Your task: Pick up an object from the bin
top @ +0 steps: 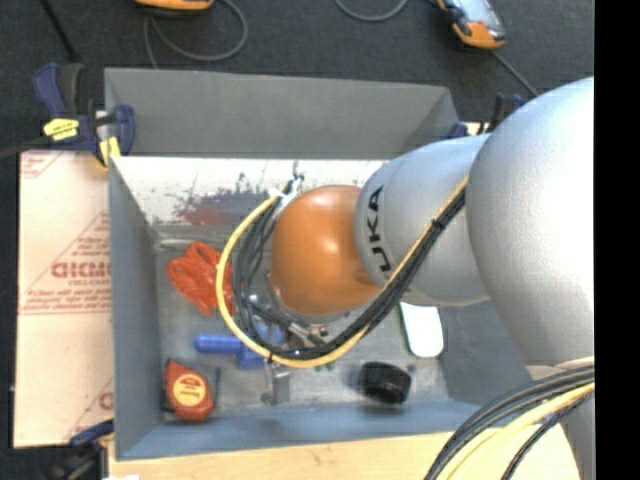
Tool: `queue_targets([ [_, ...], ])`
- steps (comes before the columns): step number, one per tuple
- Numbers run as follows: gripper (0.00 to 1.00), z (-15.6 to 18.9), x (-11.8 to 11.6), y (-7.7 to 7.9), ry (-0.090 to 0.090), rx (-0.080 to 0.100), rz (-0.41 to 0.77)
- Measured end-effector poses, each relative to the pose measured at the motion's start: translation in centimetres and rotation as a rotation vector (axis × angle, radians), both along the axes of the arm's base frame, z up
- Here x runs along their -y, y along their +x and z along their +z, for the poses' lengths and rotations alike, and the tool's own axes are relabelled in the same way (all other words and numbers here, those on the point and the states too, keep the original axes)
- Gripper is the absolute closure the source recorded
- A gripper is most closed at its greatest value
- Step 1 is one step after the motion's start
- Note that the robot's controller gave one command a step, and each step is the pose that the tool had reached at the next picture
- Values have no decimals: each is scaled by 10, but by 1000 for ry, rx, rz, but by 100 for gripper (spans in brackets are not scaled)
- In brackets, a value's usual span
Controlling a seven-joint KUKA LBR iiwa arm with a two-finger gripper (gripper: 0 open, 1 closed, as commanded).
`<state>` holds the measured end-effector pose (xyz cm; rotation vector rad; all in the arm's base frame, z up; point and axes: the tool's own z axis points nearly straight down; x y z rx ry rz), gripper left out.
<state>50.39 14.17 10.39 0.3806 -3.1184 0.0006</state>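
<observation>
Blue stick (222, 345) flat on bin (135, 298) floor beside low pincer (274, 378), within easy reach; spread or closed, cannot tell.

Lit brightly from above, with no hard-edged shadows anywhere. Washed almost to white along the upper curve of the silver arm (540, 188); only a soft, broad sheen across the orange wrist cover (315, 253). Evenly mid-grey on the far wall of the bin (280, 113), darker down the near wall. Dimmed beneath the arm toward the bin's near-right corner, around a black thing (385, 383); bright just beyond it on a white piece (422, 330).
</observation>
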Motion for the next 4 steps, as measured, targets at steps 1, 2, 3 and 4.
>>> queue_targets([
  [1, 100, -27, 1, -14, 4, 6, -97],
  [2, 100, -27, 1, -14, 4, 6, -99],
  [3, 100, 15, 11, 9, -1, -3, -102],
  [4, 0, 79, 29, -25, 1, 1, -127],
])
